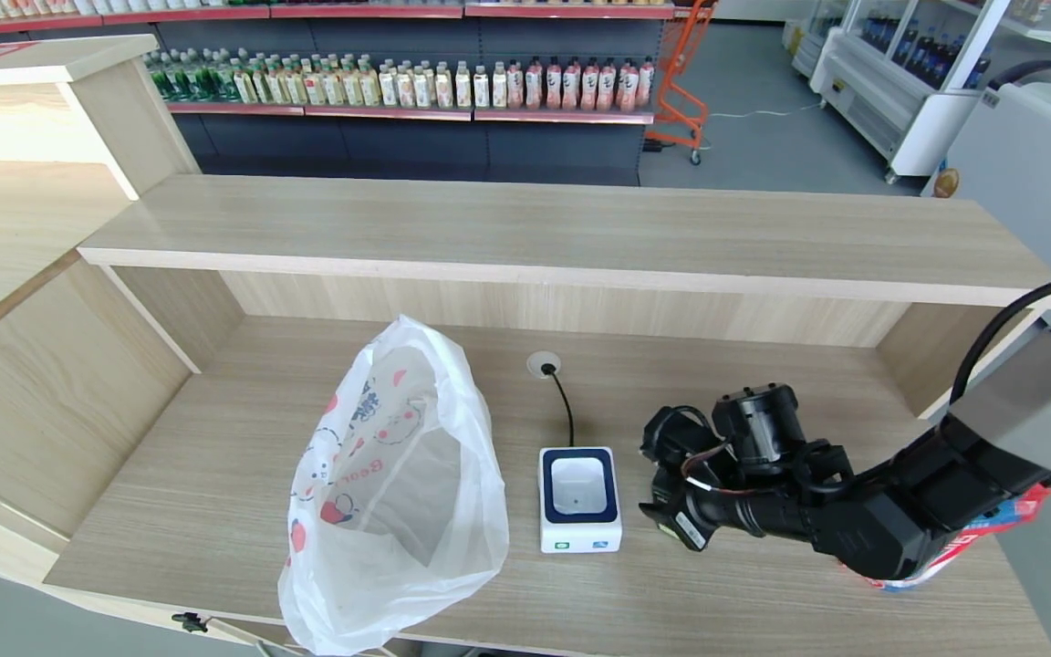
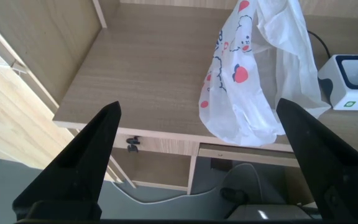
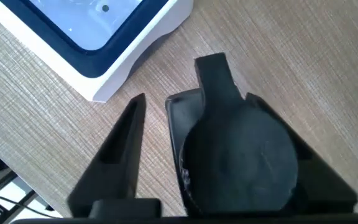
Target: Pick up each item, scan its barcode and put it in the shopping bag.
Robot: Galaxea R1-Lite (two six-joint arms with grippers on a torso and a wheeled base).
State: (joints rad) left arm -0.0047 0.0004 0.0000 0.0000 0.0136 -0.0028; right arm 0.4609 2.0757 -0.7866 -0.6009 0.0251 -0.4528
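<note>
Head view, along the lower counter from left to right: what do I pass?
Shopping bag → scanner → right tool → red-and-blue packet, partly under the right arm.

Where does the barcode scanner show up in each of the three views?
Head view: scanner on the counter, right of the shopping bag.
Left wrist view: scanner just beyond the shopping bag.
Right wrist view: scanner close up, partly cut off.
Shared landmark: the wood-grain counter.
</note>
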